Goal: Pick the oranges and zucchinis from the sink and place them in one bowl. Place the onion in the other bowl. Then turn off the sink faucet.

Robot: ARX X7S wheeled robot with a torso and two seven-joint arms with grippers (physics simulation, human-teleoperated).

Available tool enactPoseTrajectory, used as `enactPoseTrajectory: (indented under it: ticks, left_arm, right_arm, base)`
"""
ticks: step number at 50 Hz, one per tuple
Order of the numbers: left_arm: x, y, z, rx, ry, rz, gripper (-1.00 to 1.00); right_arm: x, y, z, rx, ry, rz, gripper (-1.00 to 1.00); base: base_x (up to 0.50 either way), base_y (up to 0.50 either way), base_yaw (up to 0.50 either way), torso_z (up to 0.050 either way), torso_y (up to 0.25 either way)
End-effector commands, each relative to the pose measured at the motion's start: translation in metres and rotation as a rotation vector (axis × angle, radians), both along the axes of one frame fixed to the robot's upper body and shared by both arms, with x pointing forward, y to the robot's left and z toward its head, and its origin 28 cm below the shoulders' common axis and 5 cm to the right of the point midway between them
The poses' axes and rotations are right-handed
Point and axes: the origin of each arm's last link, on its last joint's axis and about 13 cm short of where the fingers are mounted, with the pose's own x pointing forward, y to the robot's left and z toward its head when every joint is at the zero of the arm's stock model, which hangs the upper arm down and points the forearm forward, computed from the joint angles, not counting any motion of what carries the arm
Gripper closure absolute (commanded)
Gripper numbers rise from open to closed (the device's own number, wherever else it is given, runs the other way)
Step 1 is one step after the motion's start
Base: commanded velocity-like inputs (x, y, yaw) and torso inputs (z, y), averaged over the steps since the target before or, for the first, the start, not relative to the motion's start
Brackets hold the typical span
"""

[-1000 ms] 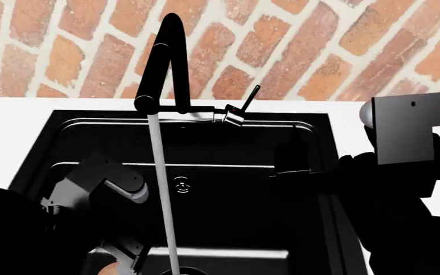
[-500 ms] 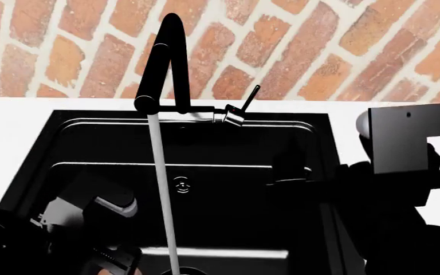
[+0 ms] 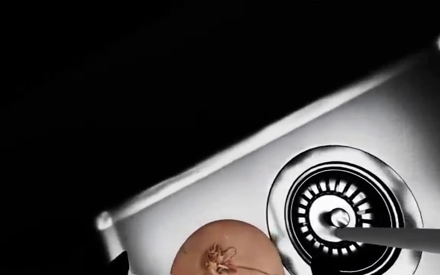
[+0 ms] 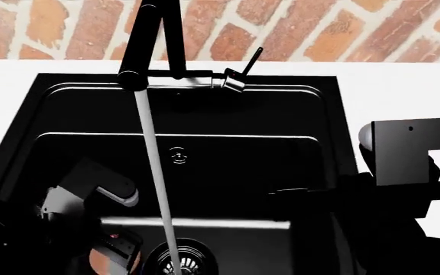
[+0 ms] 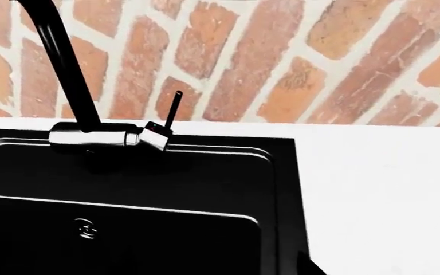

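Onion: round pale pinkish-tan papery onion [image 3: 224,252], lying on deep black sink [image 4: 204,166] floor beside ribbed metal drain [image 3: 342,217].
Left gripper [image 4: 117,249]: lowered at onion; jaw opening unclear.
Right gripper [image 4: 300,192]: dark; jaws unreadable.

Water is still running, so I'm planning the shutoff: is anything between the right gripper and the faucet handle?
Nothing visible. In the right wrist view the sink faucet and its thin lever show unobstructed above the sink.
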Motion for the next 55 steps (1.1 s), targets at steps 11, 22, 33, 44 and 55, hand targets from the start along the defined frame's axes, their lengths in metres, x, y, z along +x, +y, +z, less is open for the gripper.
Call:
enactPoseTrajectory:
  ticks: [11, 22, 33, 44, 55]
  left_arm:
    - [-0.001, -0.004, 0.002, 0.045, -0.019, -0.048, -1.00]
    - [-0.002, -0.002, 0.003, 0.036, 0.000, -0.011, 1.00]
    - [-0.004, -0.006, 0.006, 0.036, -0.017, -0.009, 1.00]
    - [-0.006, -0.003, 0.011, -0.014, -0.061, -0.022, 1.00]
    - [-0.013, -0.003, 0.026, -0.018, -0.102, -0.060, 1.00]
  right_arm:
    - [-0.001, -0.001, -0.005, 0.011, 0.004, -0.001, -1.00]
    - [-0.001, -0.002, -0.005, 0.012, 0.002, -0.003, -1.00]
    - [-0.002, -0.003, -0.004, 0.013, 0.000, -0.006, -1.00]
    - [-0.003, -0.003, -0.007, 0.015, 0.005, -0.009, -1.00]
    - [-0.003, -0.002, -0.005, 0.012, 0.004, -0.005, -1.00]
  base:
    - [0.00, 0.00, 0.00, 0.019, -0.250]
    - [0.00, 0.00, 0.00, 0.013, -0.165]
    - [0.00, 0.00, 0.00, 0.000, 0.000]
    - [0.00, 0.00, 0.00, 0.000, 0.000]
    - [0.00, 0.00, 0.00, 0.000, 0.148]
